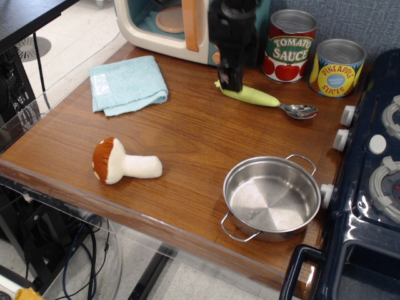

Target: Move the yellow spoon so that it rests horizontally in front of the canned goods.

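Gripper (230, 80) hangs blurry over the handle end of the yellow spoon (265, 101), can't tell its jaws, spoon already lying crosswise near the table's back edge before the canned goods (313, 52), so I'd lift straight up.

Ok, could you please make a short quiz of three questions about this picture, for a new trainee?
1. True or false: the yellow spoon lies inside the pot.
2. Which can stands nearer the stove? A) tomato sauce can B) pineapple can
3. Fill in: the plush mushroom lies in front of the blue ____.

Key:
1. False; the spoon lies on the table in front of the cans, and the pot is empty.
2. B
3. towel
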Motion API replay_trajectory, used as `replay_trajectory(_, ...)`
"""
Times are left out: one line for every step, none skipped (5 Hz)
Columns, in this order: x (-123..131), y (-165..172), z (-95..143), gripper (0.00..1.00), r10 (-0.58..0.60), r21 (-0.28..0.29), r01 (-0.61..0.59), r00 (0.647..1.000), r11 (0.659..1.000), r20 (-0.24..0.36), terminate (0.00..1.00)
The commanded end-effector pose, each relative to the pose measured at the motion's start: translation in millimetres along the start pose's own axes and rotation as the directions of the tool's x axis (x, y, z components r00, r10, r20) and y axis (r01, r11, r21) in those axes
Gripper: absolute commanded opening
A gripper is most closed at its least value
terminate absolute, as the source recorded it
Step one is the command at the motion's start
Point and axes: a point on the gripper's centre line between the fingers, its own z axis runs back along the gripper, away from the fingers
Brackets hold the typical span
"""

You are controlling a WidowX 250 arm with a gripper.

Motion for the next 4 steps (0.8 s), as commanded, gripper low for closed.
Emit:
replay_trajectory(19.7,2.1,56.7,1.0,0.007,-0.135,-0.012,0.999,0.991,-0.037,0.0)
replay_trajectory(19.7,2.1,56.7,1.0,0.007,-0.135,-0.012,0.999,0.991,-0.037,0.0)
replay_trajectory(19.7,2.1,56.7,1.0,0.007,-0.135,-0.012,0.999,0.991,-0.037,0.0)
replay_trajectory(19.7,2.1,56.7,1.0,0.007,-0.135,-0.012,0.999,0.991,-0.037,1.0)
